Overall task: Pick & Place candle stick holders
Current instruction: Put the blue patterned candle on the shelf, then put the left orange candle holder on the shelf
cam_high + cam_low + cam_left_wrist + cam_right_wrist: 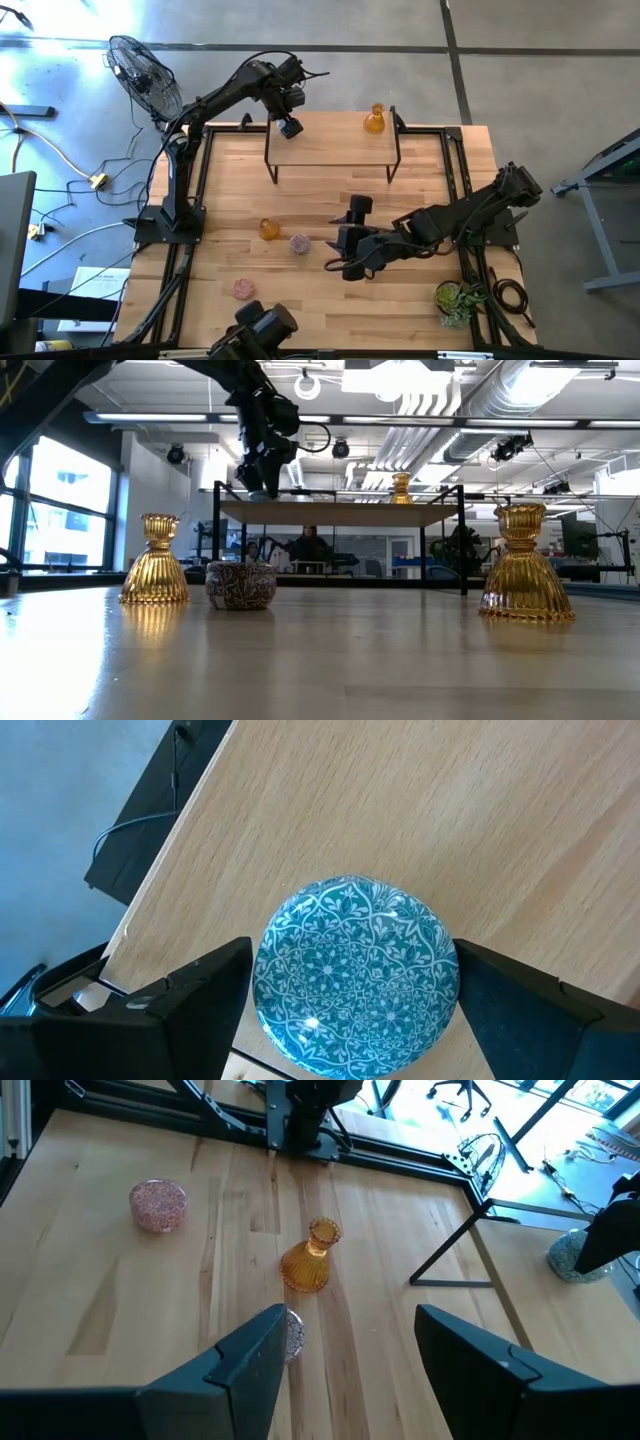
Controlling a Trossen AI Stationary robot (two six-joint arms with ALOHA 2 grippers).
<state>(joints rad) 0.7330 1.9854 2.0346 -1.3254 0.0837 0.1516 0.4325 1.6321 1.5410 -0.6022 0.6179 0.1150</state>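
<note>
- A pink candle stick holder (243,289) sits near the front edge of the bench (330,310), on its left side. A green plant (455,300) stands by the front right corner.
- The right gripper (345,265) hangs over the middle of the bench. Its fingers are apart and hold nothing. It just waits there.
- Just to its left sit a second pink holder (299,243) and an amber holder (268,229), side by side. Another amber holder (525,565) stands well off to the other side in the low view.
- At the far edge of the bench stands a shelf (330,148) on thin legs. An amber holder (375,120) stands on its right end.
- The left gripper (355,985) is over the left end of the shelf. The blue holder (355,975) sits flat on the shelf there, close to the shelf's edge.
- The left fingers (190,1000) are apart, one on each side of the blue holder and right next to it. I cannot tell if they touch it.
- I think the step now is letting go of the blue holder on the shelf. To do it well, the fingers should stay wide and go straight up. A sideways bump could push the holder off the edge.
</note>
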